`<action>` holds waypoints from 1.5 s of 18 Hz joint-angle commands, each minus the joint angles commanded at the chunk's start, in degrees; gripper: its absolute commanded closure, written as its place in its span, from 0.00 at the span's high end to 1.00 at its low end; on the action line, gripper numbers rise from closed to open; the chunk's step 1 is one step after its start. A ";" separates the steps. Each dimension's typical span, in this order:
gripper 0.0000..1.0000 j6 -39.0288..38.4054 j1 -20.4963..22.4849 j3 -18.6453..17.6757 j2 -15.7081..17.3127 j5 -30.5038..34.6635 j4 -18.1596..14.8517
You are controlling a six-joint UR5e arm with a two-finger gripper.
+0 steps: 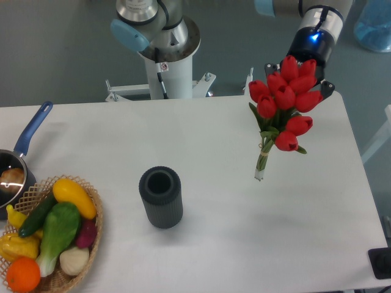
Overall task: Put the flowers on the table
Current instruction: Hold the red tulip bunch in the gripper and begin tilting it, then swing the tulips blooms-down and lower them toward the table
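Flowers (286,101) are hanging in the air above the table (232,207), toward its far right corner, buds uppermost and tied stems pointing down toward the white surface. The gripper (294,74) is sitting behind the red buds; its fingers are hidden by the bunch, so whether it is closed on the flowers cannot be told, though the bunch appears to be carried by it.

Handling judgement: the bunch is likely light and soft, with pliable leaves and buds that could crush or bend under pressure. The firmest place to take hold is probably the bound section of stems just below the leaves, where the tie is gathering them into one narrow shaft.

A dark ribbed cylinder (160,196) is standing upright near the table's middle, open end up, matte in finish. A woven wicker basket (91,229) of glossy vegetables is resting at the near left corner. A metal saucepan (13,174) with a blue handle is sitting at the left edge.
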 joint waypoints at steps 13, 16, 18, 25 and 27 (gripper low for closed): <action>0.26 -0.70 -3.77 2.72 0.62 14.47 -0.09; 0.26 -0.70 -6.32 3.60 0.35 26.76 -0.26; 0.26 -0.70 -9.39 4.30 -0.52 35.38 -0.26; 0.26 -0.09 -15.28 5.27 -4.56 54.64 -0.44; 0.26 -0.17 -16.78 4.84 -5.53 60.35 -0.44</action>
